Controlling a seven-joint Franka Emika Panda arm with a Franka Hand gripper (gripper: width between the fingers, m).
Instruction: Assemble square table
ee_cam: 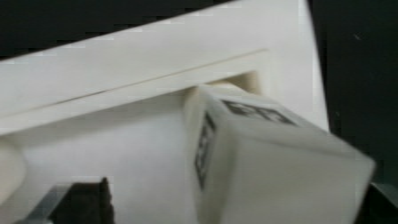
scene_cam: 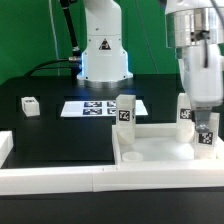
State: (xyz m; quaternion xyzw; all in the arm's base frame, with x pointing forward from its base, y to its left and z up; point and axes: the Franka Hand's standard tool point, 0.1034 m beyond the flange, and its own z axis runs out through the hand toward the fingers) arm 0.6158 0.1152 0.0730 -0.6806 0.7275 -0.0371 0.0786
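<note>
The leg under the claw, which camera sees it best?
The wrist view. There the leg fills much of the picture, with its black-and-white tag plain, near a corner of the white panel. The exterior view shows the same leg small, with the claw right over it.

The table (scene_cam: 50,125) is black. The panel (scene_cam: 160,150) is plain white, and the long bars (scene_cam: 60,182) are the same white. The legs (scene_cam: 125,110) are white too, each with a black-and-white square tag (the wrist view shows one leg (ee_cam: 267,170) close, its tag black blocks on a white ground). The marker board (scene_cam: 100,107) is white with black tags. The arm base (scene_cam: 104,40) is white, with a blue glow at its foot. The backdrop (scene_cam: 25,35) is green.
</note>
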